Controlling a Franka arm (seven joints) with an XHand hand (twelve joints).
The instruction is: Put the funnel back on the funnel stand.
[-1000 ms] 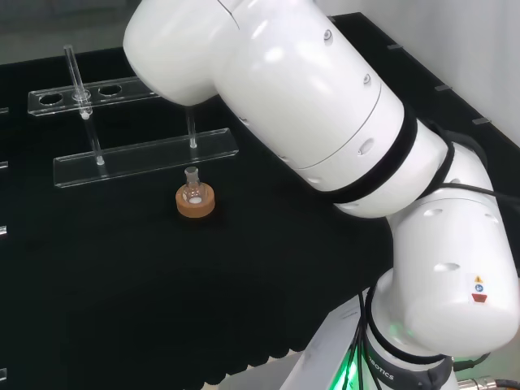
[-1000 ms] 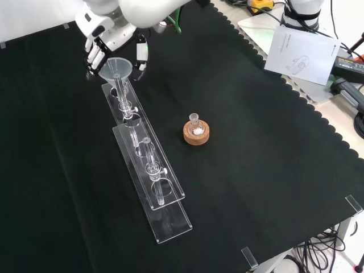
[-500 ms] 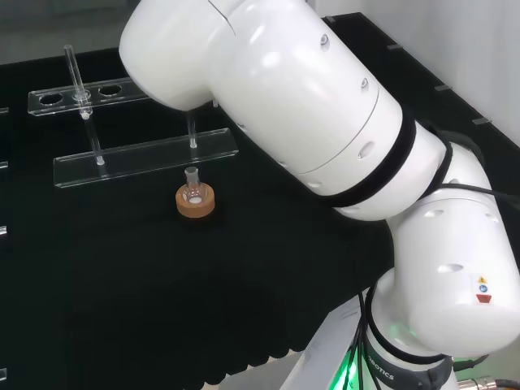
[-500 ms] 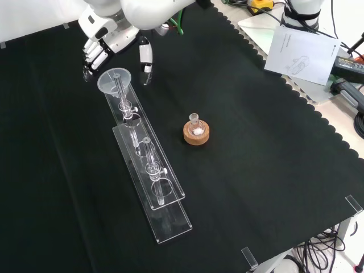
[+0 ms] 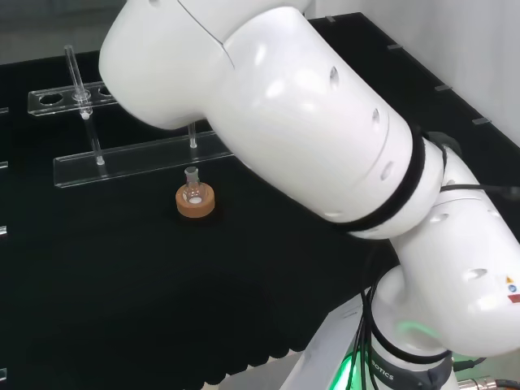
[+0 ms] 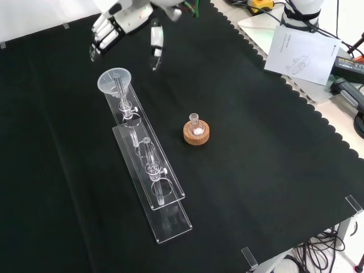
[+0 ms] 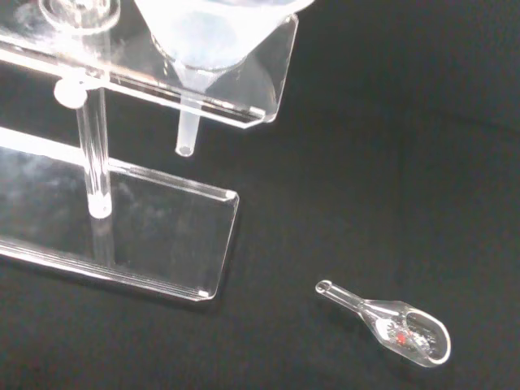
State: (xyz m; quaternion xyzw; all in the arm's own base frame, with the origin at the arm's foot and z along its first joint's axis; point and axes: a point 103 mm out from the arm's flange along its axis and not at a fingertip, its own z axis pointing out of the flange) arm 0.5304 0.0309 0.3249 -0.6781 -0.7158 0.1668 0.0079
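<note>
1. Clear plastic is what most of the scene is made of: a long two-tier funnel stand (image 6: pixel 149 170) runs from the upper left toward the lower middle of the front view, on the black cloth of the counter (image 6: pixel 256 170).
2. At the upper-left end of that stand sits the funnel (image 6: pixel 115 81), its wide mouth up and its stem down through a hole in the top shelf.
3. From the wrist view, the funnel's cone (image 7: pixel 213 32) rests in the top shelf and the stem tip hangs free above the lower plate, not touching it.
4. At the top of the front view, the hand (image 6: pixel 122 20) hovers well apart from the funnel, fingers straight and spread, holding nothing.
5. Right of the stand in the front view, a small flask (image 6: pixel 195 126) stands on a cork ring (image 6: pixel 197 135), untouched.
6. A small glass spoon-shaped piece (image 7: pixel 390 325) lies on the cloth near the stand's end in the wrist view.
7. Judging by this, the task looks done: the funnel is seated and released, and what is left is for the arm to move off.
</note>
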